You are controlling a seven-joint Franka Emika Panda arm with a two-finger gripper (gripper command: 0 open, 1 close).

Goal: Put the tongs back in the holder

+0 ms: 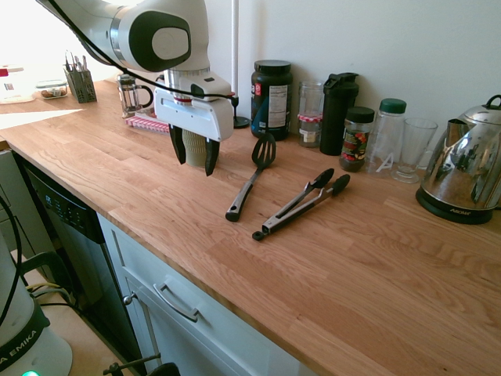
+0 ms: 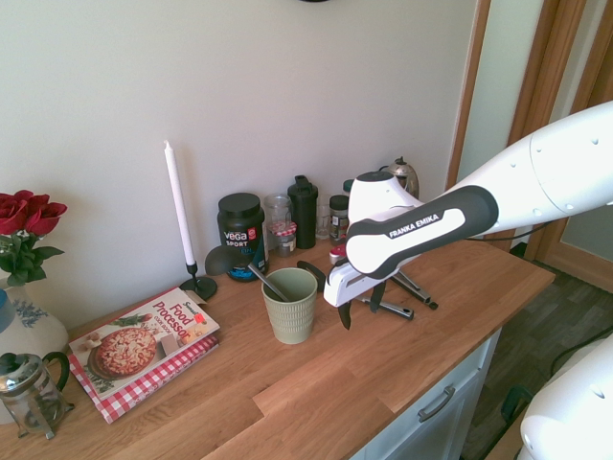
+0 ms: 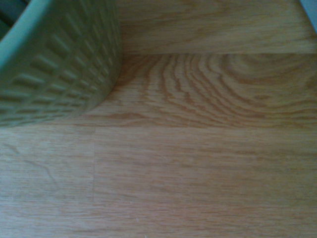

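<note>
The white arm point(image 2: 421, 222) carries "FRANKA EMIKA" on its dark band just above the fingers; behind the fingers the black tub point(image 2: 241, 233) reads "vega SPORT"; the cookbook point(image 2: 144, 338) on the table, well beyond the fingers, reads "Food Processor"; the kettle base point(image 1: 456, 208) bears small print, unreadable

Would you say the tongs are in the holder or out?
Out: the tongs lie flat on the counter, apart from the holder.

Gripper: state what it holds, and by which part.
Nothing. The gripper hangs open and empty above the counter beside the holder; the tongs lie untouched on the wood.
</note>
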